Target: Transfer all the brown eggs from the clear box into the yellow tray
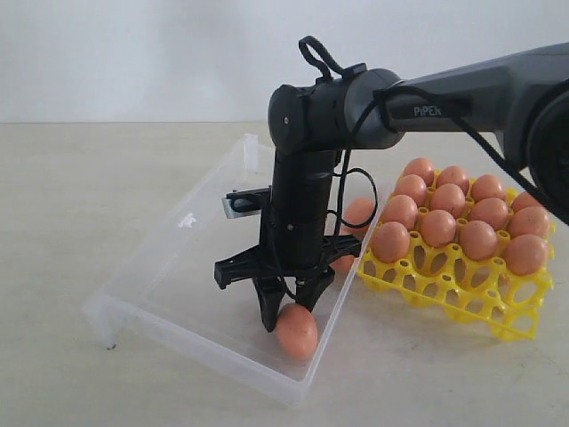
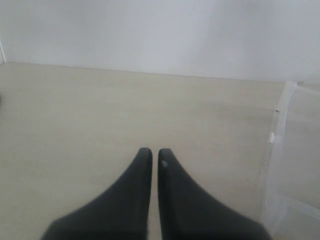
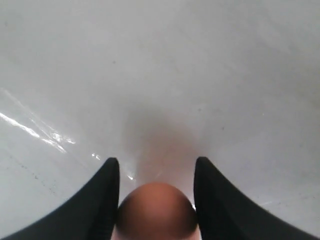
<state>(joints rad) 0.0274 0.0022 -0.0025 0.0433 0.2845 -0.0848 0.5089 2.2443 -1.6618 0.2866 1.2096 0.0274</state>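
Right gripper [image 1: 286,313] reaches straight down into the clear box [image 1: 169,267], and we see its jaws pressed against both sides of a brown egg [image 1: 297,331] lying on the box floor by the near wall. A second egg [image 1: 358,213] shows behind the arm. Beside the box, the yellow tray [image 1: 462,298] is mostly filled with eggs [image 1: 437,227]. Left gripper [image 2: 154,156] hangs over bare table [image 2: 75,115], jaws nearly touching.

The brown eggs [image 1: 449,218] are an even matte orange-brown, the same shade in the yellow tray [image 1: 442,283] as on the egg [image 1: 297,331] in the clear box [image 1: 178,267]. The tray is bright yellow. The box is colourless and translucent, with white glints. The jaws of the right gripper [image 1: 286,320] and the left gripper [image 2: 151,155] are black. The arm [image 1: 471,89] is dark grey with white lettering. The bench [image 1: 71,196] is pale beige, faintly grained, and the wall [image 1: 133,53] is white.
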